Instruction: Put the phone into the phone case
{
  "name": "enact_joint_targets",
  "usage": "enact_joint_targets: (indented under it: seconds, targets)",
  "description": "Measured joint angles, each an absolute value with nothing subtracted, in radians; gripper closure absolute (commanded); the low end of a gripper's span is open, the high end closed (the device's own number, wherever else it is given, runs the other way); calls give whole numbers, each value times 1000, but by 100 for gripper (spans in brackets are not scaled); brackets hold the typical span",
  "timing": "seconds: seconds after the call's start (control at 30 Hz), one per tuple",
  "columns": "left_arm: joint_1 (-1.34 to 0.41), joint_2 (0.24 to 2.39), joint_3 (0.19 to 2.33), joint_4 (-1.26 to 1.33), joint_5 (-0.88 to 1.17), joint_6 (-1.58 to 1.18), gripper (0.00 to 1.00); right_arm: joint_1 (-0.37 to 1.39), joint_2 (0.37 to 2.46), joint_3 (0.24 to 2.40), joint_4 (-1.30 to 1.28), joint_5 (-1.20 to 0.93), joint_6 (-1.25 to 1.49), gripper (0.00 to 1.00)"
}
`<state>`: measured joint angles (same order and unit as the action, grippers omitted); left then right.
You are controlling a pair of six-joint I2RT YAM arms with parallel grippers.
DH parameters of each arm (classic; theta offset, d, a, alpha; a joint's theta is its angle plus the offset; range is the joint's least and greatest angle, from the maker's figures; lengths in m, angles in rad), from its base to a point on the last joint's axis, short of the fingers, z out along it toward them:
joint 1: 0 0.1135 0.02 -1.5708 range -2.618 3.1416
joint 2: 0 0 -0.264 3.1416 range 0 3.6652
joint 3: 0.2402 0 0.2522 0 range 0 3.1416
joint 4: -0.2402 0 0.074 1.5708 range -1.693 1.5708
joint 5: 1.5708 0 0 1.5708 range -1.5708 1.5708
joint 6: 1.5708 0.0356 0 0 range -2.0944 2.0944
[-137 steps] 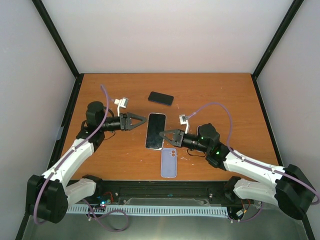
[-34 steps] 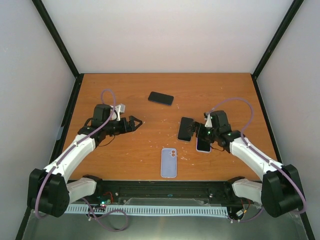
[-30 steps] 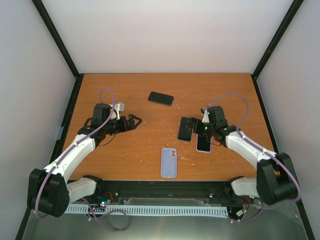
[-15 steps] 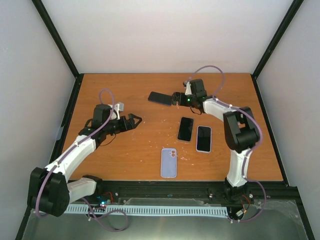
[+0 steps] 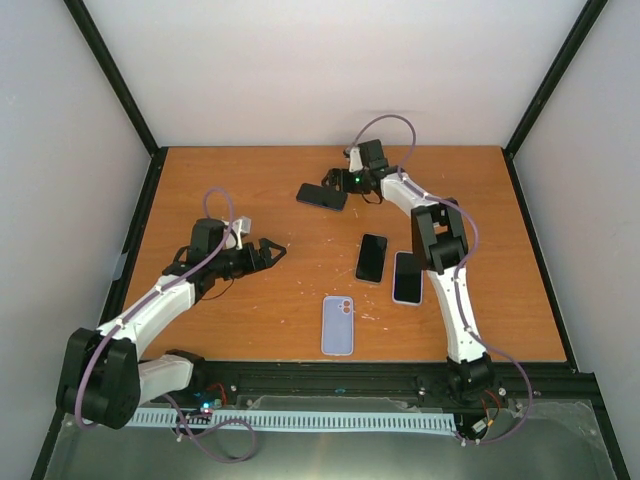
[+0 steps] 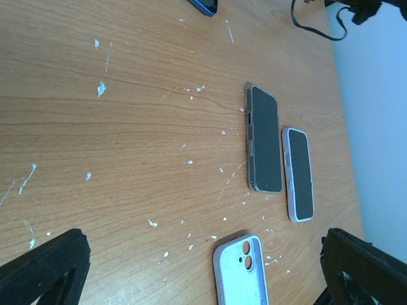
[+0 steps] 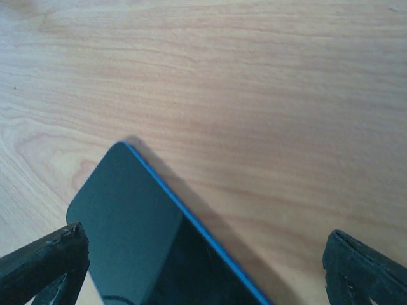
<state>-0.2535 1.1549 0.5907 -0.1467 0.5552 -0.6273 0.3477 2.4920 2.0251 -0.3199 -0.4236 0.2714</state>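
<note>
An empty lavender phone case (image 5: 338, 325) (image 6: 245, 274) lies inside up near the front edge. Behind it lie a dark phone (image 5: 371, 258) (image 6: 264, 140) and, to its right, a white-rimmed phone (image 5: 407, 277) (image 6: 299, 175). A third phone with a blue edge (image 5: 321, 196) (image 7: 140, 241) lies at the back. My right gripper (image 5: 336, 181) (image 7: 203, 254) hovers open low over that phone's right end, one finger on each side. My left gripper (image 5: 268, 250) (image 6: 203, 254) is open and empty, left of the case and the two phones.
White flecks dot the wooden table (image 5: 250, 180). Black frame posts and pale walls enclose it on three sides. The right arm (image 5: 440, 240) stretches back over the table's right half, past the white-rimmed phone.
The right arm has swung from the two middle phones to the blue-edged phone at the back, leaving both on the table. The left arm shifted slightly nearer, still open.
</note>
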Motion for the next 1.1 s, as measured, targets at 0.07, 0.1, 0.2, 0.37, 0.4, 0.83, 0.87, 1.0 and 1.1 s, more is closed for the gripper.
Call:
enact_joint_targets:
  seconds: [0.07,0.1,0.2,0.37,0.4,0.83,0.87,1.0,1.1]
  targets:
    - [-253,1156,588,-142,555,-630,1,349,2546,2100,-335,-446,276,3]
    - [-253,1157,588,-141,555,-630,1,350,2564,2123,-333,-455,277,3]
    - [-253,1162,588,-135,554,-632,0,357,2603,2188,-343,-468,291,4]
    - [-253,1163,588,-134,553,-640,0,386,2663,2284,-349,-490,322,5]
    - [-253,1163,588,-134,553,-641,0,392,2678,2308,-353,-496,324,5]
    - [-253,1096,604,-183,493,-647,1,460,2698,2337,-403,-598,232,9]
    - [-253,1092,605,-186,489,-648,0,463,2688,2320,-406,-606,220,9]
    - [-253,1084,613,-198,479,-653,1,484,2631,2233,-436,-648,160,9]
    - [-253,1077,613,-210,474,-657,0,511,2588,2162,-453,-677,112,10]
